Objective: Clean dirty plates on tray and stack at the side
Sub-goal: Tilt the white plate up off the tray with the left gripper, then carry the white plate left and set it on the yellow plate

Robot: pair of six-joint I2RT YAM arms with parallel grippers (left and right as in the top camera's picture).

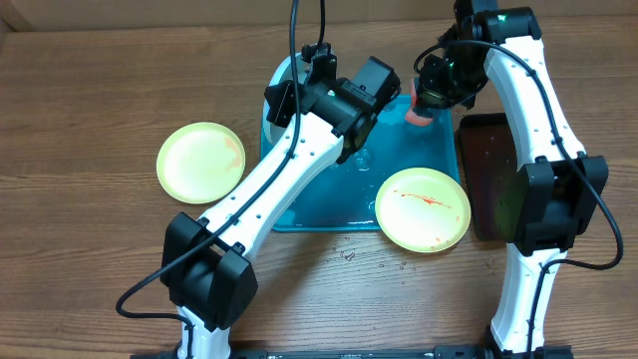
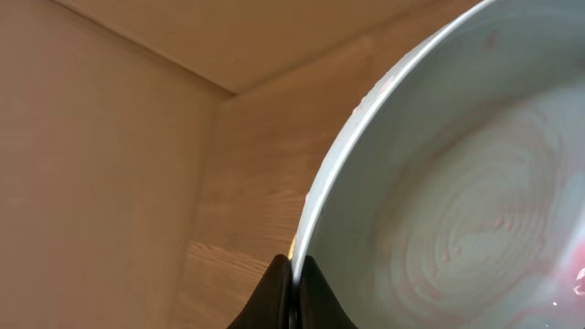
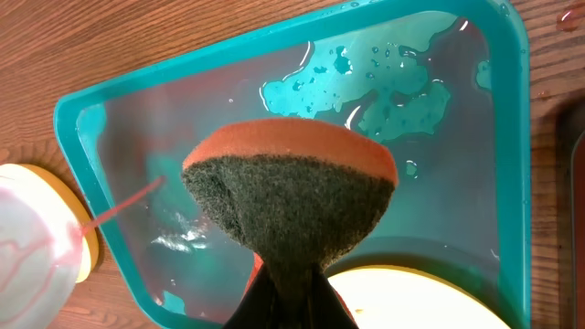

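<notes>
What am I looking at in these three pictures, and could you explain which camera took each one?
Two robot arms work at a wooden table. One picture is from above; the other two come from a small camera on each wrist. From above you see a turquoise tray, a yellow-green plate left of it, a sauce-streaked plate at its near right corner, and a black tray. The left pincer is shut on the rim of a light blue plate smeared pink. The right pincer is shut on a sponge above the wet tray.
</notes>
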